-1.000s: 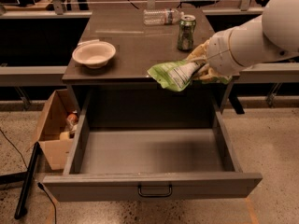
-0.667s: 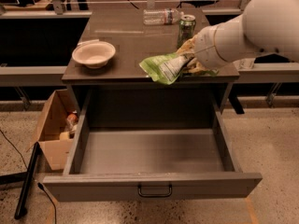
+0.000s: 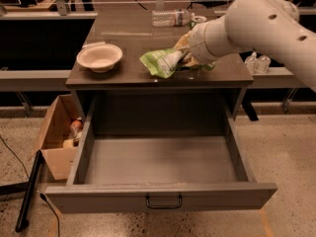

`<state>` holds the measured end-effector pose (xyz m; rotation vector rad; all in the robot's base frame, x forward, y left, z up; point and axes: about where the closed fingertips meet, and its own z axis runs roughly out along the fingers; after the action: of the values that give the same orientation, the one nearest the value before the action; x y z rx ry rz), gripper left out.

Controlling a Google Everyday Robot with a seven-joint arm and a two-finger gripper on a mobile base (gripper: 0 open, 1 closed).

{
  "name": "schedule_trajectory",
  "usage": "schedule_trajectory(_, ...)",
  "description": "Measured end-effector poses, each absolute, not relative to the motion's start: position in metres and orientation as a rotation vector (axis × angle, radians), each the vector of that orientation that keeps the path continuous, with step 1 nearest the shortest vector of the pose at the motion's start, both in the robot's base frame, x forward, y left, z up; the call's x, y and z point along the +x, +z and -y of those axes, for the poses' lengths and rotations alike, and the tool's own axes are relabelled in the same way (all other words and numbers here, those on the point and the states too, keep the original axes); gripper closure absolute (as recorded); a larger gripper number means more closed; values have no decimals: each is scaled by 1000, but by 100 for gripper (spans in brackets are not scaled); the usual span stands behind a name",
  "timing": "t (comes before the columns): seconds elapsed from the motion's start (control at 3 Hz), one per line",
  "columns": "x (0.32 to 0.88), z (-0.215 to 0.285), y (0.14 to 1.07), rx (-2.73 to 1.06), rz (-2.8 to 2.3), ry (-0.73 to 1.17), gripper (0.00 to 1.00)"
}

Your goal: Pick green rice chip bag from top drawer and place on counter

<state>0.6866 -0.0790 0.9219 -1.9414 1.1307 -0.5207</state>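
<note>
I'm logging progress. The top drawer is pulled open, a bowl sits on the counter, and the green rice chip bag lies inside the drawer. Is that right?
Not quite. The camera view shows the green rice chip bag held in the gripper over the counter, not inside the top drawer. That drawer is indeed pulled open, and the bowl sits on the counter.

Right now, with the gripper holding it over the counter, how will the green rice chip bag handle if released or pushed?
Likely floppy: the green rice chip bag is crumpled and sticks out sideways from the gripper, which is closed on one end. Probably light for its size, as it looks like thin foil. On the glossy counter it may slide when nudged rather than roll.
</note>
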Motion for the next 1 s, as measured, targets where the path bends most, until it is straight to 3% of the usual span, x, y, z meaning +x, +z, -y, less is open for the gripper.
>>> schedule_trajectory(0.33,715,64,922,-1935,-1117,-556,84)
schedule_trajectory(1.0,749,37,914,-1958,-1095,-571,36)
